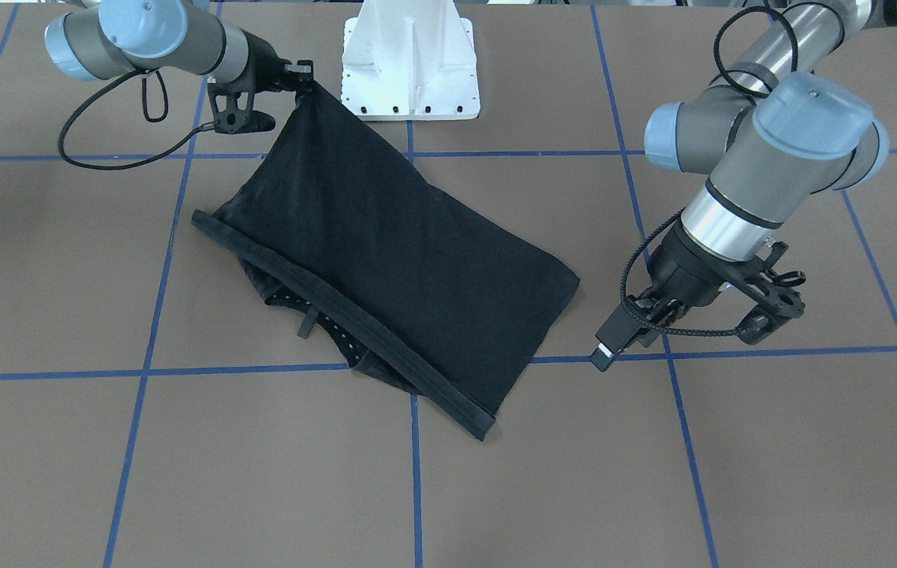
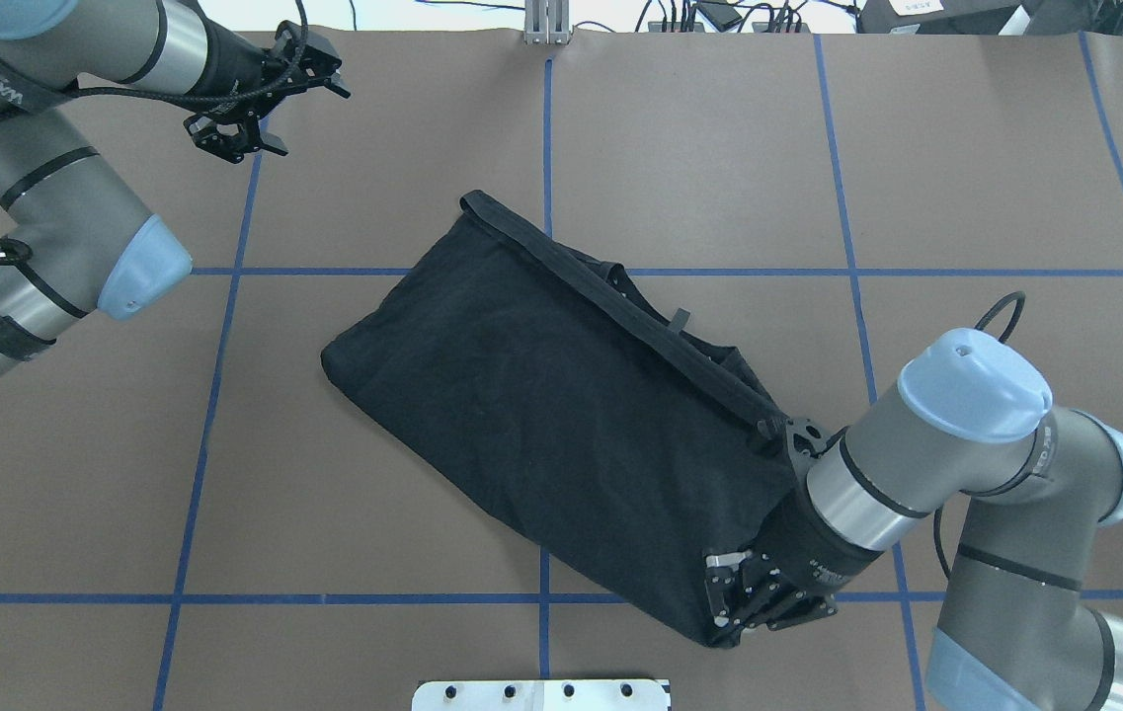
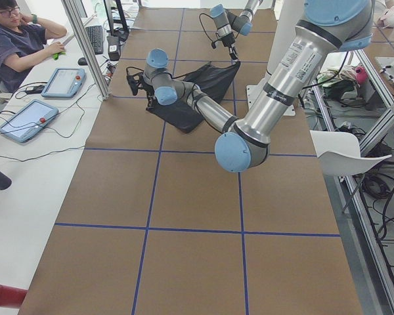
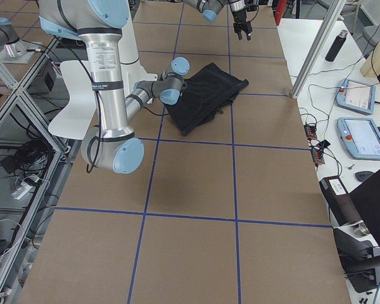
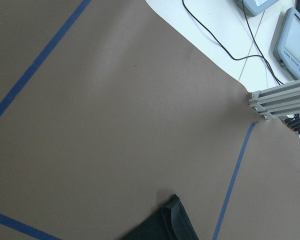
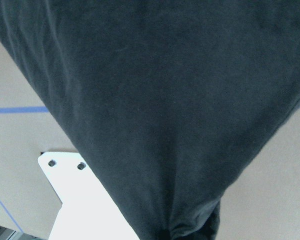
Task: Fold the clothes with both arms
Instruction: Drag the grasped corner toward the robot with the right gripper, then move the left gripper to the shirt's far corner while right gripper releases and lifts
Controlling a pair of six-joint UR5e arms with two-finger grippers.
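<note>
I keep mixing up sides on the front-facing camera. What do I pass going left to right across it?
Right arm → right gripper, pinching a raised corner → black T-shirt → left gripper, clear of the cloth. The white pedestal overlaps the shirt, so it is left out.

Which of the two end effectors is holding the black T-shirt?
The right end effector: it pinches a raised corner of the T-shirt. The left end effector hangs apart from the cloth, holding nothing.
</note>
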